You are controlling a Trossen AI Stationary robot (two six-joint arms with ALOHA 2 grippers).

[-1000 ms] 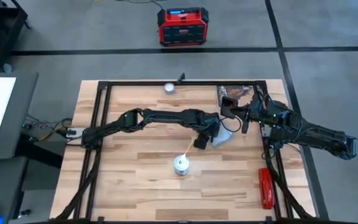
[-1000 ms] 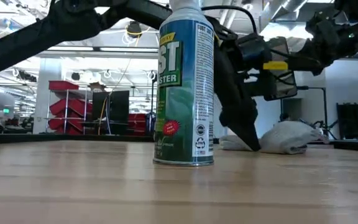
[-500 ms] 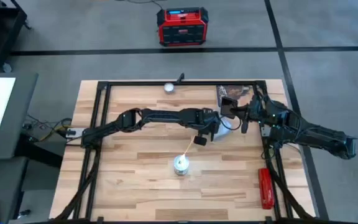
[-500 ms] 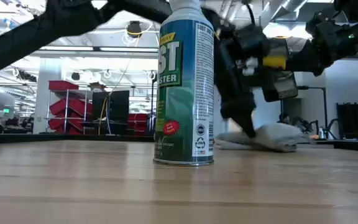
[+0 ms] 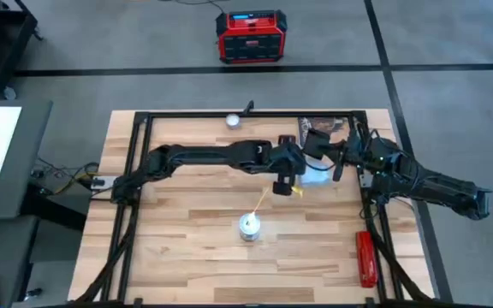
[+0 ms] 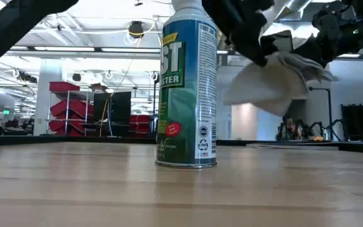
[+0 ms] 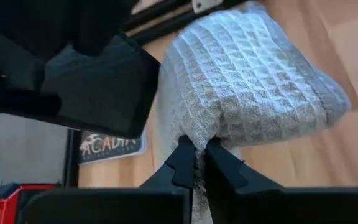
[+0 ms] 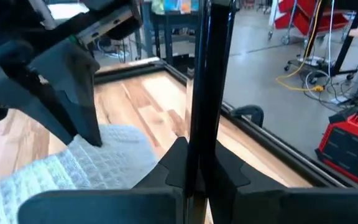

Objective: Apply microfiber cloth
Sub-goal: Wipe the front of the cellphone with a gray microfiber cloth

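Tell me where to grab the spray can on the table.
Grip the spray can around its mid-body, coming in level from the side. It stands upright as a straight round cylinder, and the thin straw at its top probably rules out a top grasp.

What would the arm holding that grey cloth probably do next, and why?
Probably carry the microfiber cloth a little further onto the black phone and press it flat. The left gripper pinches the cloth clear of the table, while the right gripper holds the phone edge-on beside it.
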